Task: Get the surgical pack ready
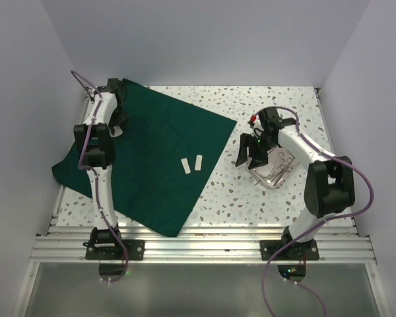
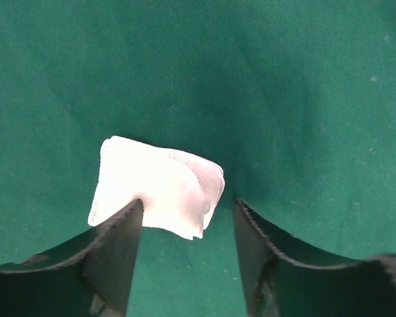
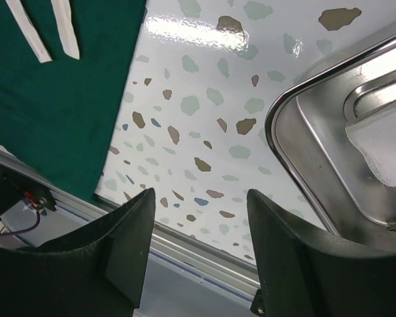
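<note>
Left gripper (image 2: 188, 210) hangs over the dark green cloth (image 1: 158, 152), spread flat diamond-wise.

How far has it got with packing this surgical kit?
Done: the green cloth is spread flat with two white strips on it. In hand: the left tool, open, sits over a white gauze pad on the cloth; the right tool, open, hovers beside the steel tray. Left: the tray, with its instruments, is off the cloth, and nothing is wrapped.
</note>
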Robot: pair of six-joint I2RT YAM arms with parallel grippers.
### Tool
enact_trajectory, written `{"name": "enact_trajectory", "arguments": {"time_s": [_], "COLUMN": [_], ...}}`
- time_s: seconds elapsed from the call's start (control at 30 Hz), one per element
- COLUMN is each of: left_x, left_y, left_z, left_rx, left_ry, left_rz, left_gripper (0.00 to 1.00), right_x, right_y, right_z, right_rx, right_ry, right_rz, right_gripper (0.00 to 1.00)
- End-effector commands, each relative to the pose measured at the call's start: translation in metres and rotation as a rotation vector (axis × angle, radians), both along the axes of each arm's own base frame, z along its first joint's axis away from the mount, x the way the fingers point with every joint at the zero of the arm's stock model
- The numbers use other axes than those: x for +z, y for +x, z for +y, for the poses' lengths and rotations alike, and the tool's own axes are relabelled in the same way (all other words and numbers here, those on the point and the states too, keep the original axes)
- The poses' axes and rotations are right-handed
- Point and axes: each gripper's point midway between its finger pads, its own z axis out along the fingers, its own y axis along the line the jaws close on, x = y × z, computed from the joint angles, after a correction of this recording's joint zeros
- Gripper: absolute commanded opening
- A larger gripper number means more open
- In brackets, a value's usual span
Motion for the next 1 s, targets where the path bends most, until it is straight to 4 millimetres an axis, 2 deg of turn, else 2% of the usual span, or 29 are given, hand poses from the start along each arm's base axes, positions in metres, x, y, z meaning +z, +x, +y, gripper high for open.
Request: {"name": "enact_trajectory", "arguments": {"time_s": [0.0, 0.2, 0.3, 0.37, 0.43, 0.47, 0.53, 0.57, 0.67, 0.97], "left_x": [0.057, 0.097, 0.108, 0.104, 0.1, 0.093, 0.087, 0.076, 0.063, 0.039], "left_y": [0.016, 0.013, 0.004, -0.01, -0.015, -0.026, -0.03, -0.039, -0.042, -0.028], "left_z": [0.008, 0.011, 0.016, 0.018, 0.02, 0.022, 0.025, 0.026, 0.028, 0.03], "left_rx": [0.006, -0.012, -0.006, -0.001, 0.018, 0.033, 0.062, 0.08, 0.114, 0.162], "left_ry": [0.013, 0.01, -0.005, -0.044, -0.073, -0.097, -0.134, -0.182, -0.236, -0.308], "left_rz": [-0.139, -0.222, -0.249, -0.243, -0.26, -0.244, -0.262, -0.252, -0.267, -0.31], "left_gripper": [0.62, 0.7, 0.71, 0.71, 0.69, 0.69, 0.68, 0.68, 0.67, 0.57], "right_x": [0.0, 0.003, 0.004, 0.005, 0.005, 0.005, 0.005, 0.005, 0.004, 0.002], "right_y": [0.0, 0.0, -0.002, -0.002, -0.003, -0.004, -0.005, -0.006, -0.007, -0.006], "right_z": [0.005, 0.007, 0.012, 0.013, 0.014, 0.014, 0.015, 0.015, 0.014, 0.012], "right_rx": [0.018, 0.024, 0.034, 0.039, 0.042, 0.043, 0.046, 0.048, 0.047, 0.048], "right_ry": [0.025, 0.034, 0.038, 0.039, 0.04, 0.04, 0.041, 0.04, 0.037, 0.02], "right_rz": [-0.008, -0.014, -0.015, -0.019, -0.019, -0.023, -0.024, -0.021, -0.022, -0.016], "right_gripper": [0.62, 0.62, 0.61, 0.61, 0.62, 0.62, 0.62, 0.62, 0.62, 0.62]}}
